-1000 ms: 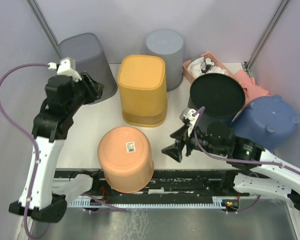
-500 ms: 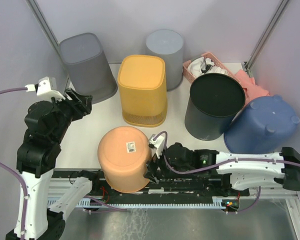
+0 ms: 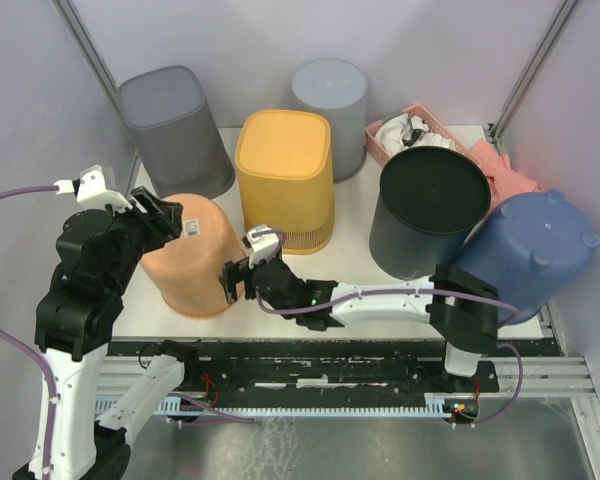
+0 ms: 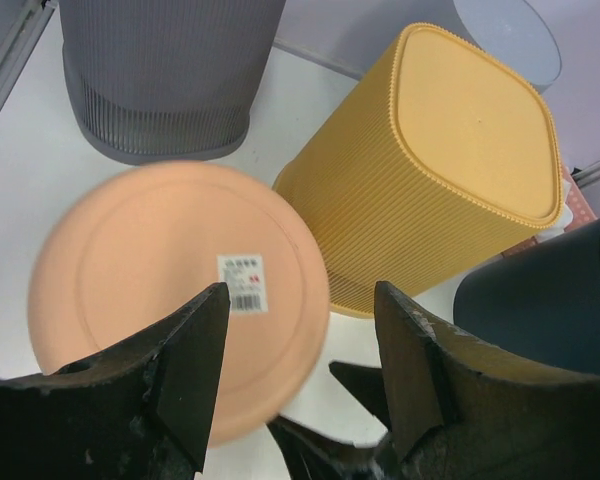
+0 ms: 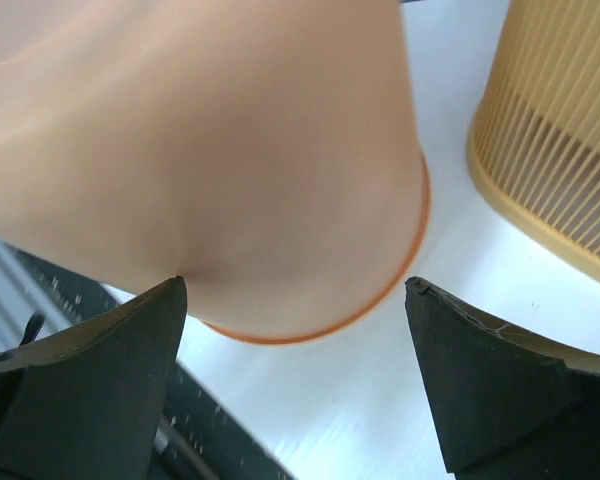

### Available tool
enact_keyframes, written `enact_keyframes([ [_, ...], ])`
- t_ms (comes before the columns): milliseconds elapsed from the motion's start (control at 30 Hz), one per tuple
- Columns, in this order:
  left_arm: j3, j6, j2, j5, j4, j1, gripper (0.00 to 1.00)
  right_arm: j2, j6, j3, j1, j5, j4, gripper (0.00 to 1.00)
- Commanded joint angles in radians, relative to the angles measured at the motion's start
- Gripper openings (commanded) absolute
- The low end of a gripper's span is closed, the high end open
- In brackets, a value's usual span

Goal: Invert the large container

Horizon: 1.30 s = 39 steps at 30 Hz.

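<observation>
The peach-orange container (image 3: 185,262) stands base up at the front left of the table, a white barcode label (image 4: 242,284) on its base. In the left wrist view its base (image 4: 130,290) fills the lower left, slightly blurred. My left gripper (image 3: 170,212) hangs over its back edge, open with nothing between the fingers (image 4: 195,370). My right gripper (image 3: 235,278) sits beside its right wall, low near the rim (image 5: 380,290), jaws wide open and against the wall (image 5: 230,150).
Other bins ring the area: dark grey (image 3: 170,130), yellow ribbed (image 3: 285,180) just right of the peach one, light grey (image 3: 330,100), black (image 3: 430,215), blue (image 3: 530,245). A pink basket (image 3: 395,150) with cloths is behind. The front rail (image 3: 330,355) runs along the table edge.
The peach container has shifted from the front edge back and to the left. My right arm swept left across the table to its side. Both grippers opened wider.
</observation>
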Motion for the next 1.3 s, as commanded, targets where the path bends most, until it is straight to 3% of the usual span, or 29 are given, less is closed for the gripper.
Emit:
enact_keyframes([
  [0,0.034,-0.014,0.017,-0.016,-0.012,0.001,0.67,0.015,0.063,0.093,-0.077,-0.008,0.004,0.99],
  [133,0.041,0.018,0.055,-0.002,-0.039,0.003,0.68,-0.12,0.004,0.005,-0.081,-0.032,-0.086,0.99],
  [233,0.011,0.048,0.063,0.02,-0.017,0.002,0.7,-0.24,-0.01,-0.038,-0.08,-0.005,-0.28,0.99],
  [433,-0.047,0.112,0.104,0.13,0.03,0.002,0.75,-0.473,0.044,-0.014,-0.082,0.17,-0.75,0.99],
  [600,-0.098,0.141,0.131,0.217,0.071,0.001,0.76,-0.614,-0.018,0.013,-0.082,0.447,-0.955,0.99],
  [767,-0.142,0.168,0.105,0.234,0.108,0.002,0.77,-0.684,-0.17,0.018,-0.083,0.686,-0.965,0.99],
  [900,-0.175,0.185,0.071,0.237,0.151,0.001,0.77,-0.715,-0.274,0.018,-0.084,0.792,-0.907,0.99],
  [1033,-0.212,0.185,0.06,0.266,0.18,0.001,0.78,-0.754,-0.334,0.003,-0.09,0.814,-0.808,0.99],
  [1267,-0.232,0.193,0.061,0.277,0.198,0.001,0.78,-0.81,-0.282,0.003,-0.092,0.762,-0.769,0.99],
])
